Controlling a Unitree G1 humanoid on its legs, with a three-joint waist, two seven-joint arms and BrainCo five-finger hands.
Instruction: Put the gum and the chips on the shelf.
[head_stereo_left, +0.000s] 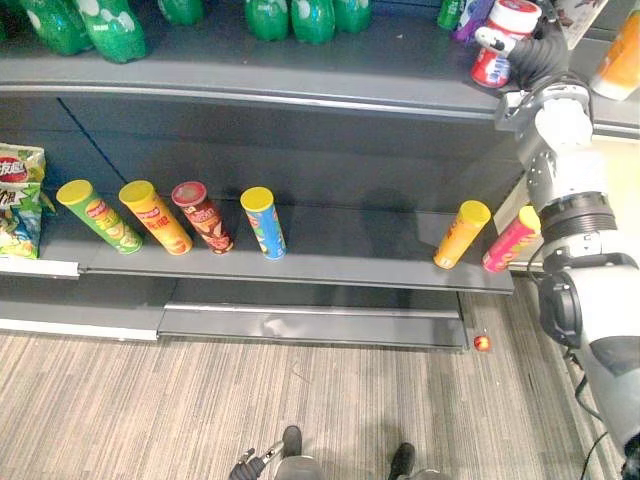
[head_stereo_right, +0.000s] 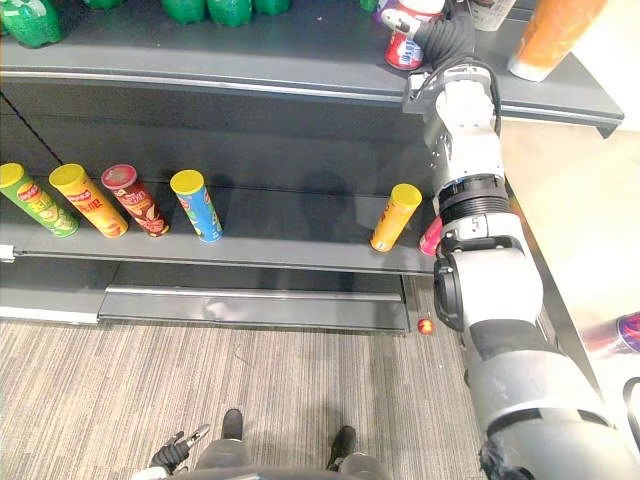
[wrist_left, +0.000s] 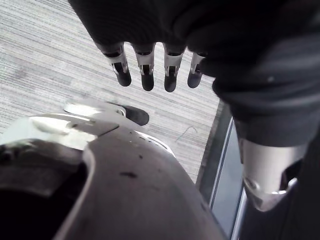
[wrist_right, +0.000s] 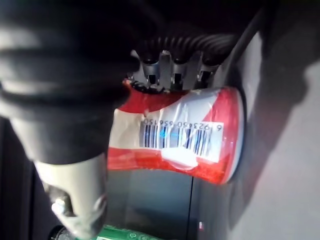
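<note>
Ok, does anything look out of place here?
One thing: a small red round object lies loose on the grey striped carpet, by the dark shelf unit's lower right corner.

Green bottles (head_stereo_left: 110, 25) in a row; a small red ball (head_stereo_left: 483, 343) lies on the striped carpet (head_stereo_left: 150, 400)

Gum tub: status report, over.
Right hand curled round gum tub at top shelf. Left hand open, low over floor. Orange bottle to the right; green bottles well clear.
</note>
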